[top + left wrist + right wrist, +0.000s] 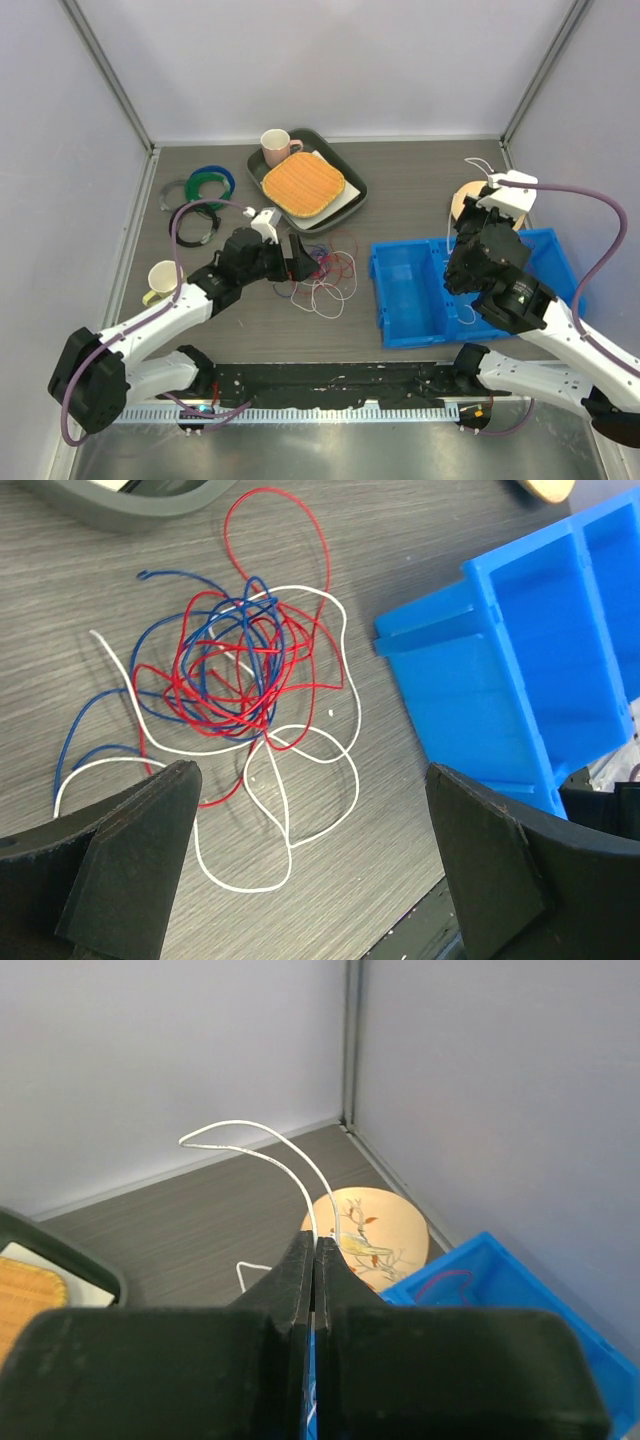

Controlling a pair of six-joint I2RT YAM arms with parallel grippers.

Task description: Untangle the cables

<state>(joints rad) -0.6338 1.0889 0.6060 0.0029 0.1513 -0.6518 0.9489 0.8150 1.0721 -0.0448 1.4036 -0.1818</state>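
A tangle of thin red, blue and white cables (325,275) lies on the table just left of the blue bin (410,300). In the left wrist view the tangle (235,670) lies ahead of my left gripper (310,772), which is open and empty above a white loop (275,820). In the top view the left gripper (297,255) sits at the tangle's left side. My right gripper (316,1245) is shut on a white cable (250,1135) that loops up from its tips. It is raised over the bin's far end (484,195). A magenta strand (445,1285) lies in the bin.
A grey tray (352,205) with an orange cloth (302,183) and a pink mug (275,147) stands at the back. Black, green and blue coils (200,195) lie at the back left. A yellow mug (162,280) is on the left. A painted plate (375,1230) lies behind the bin.
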